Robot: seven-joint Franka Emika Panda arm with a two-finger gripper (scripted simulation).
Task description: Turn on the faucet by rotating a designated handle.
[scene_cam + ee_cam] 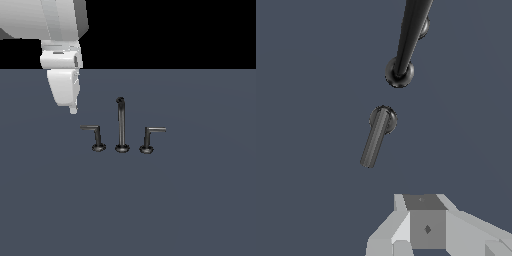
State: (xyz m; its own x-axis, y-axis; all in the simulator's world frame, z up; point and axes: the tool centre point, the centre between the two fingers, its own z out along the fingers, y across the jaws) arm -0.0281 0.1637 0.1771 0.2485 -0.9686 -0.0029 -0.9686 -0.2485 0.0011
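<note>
Handle (95, 131) (bar end free) apart from end effector (73, 109).

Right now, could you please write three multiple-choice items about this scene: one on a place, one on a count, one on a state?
1. In the exterior view, the gripper hangs where?
A. above and to that view's left of the handle
B. right of the spout
C. below the bases

2. How many round bases does the faucet have?
A. two
B. three
C. five

3. Is the gripper touching the handle?
A. yes, clamped
B. yes, resting
C. no, apart

Answers: 1 A, its tip sits up-left of the bar. 2 B, one under each piece. 3 C, floor shows between them.
</note>
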